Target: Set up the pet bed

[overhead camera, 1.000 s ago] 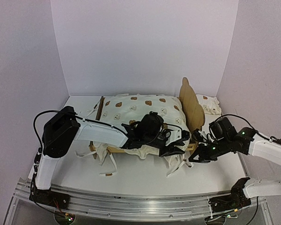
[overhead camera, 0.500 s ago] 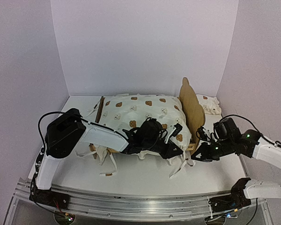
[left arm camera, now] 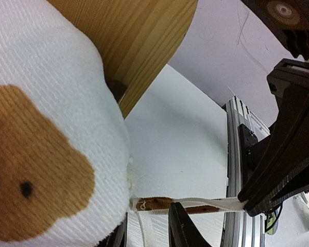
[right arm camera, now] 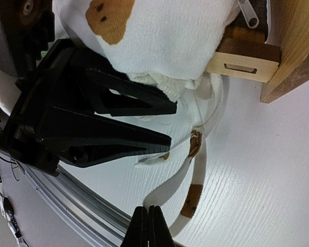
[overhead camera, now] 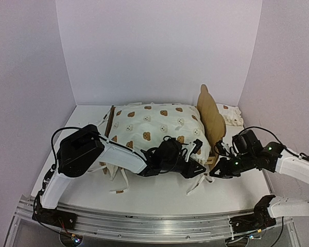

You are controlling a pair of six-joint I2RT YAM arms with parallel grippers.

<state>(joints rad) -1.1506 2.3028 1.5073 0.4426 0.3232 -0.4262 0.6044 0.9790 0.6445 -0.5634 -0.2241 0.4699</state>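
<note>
Plywood pet bed (overhead camera: 211, 116) stands mid-table, somewhat to the right, with its ear-shaped headboard upright at the right end. The bear-print cushion (overhead camera: 154, 121) is spread over the frame and hides the base, so the main bedding looks to be in place. The loose ties at the near edge are probably what remains. The left gripper (overhead camera: 198, 157) reaches across from the left to the cushion's near-right corner. Its fingers (right arm camera: 144, 105) stand apart just under the bunched cloth, and I cannot make out anything clamped between them. They seem placed there to steady or tuck that corner beside the frame's corner post (right arm camera: 242, 62). The right gripper (overhead camera: 213, 174) is held above the table (overhead camera: 144, 198), just near of the headboard's foot. Its jaws are closed, apparently pinching the end of a tie string (left arm camera: 195, 204), which runs taut from the cushion's edge to its tip. Held stretched like that, the string is kept off the table and within the left fingers' reach, presumably for fastening to the frame. A small ruffled pillow (overhead camera: 232, 114) lies beyond the headboard at the far right, apart from both arms and not yet on the bed.
</note>
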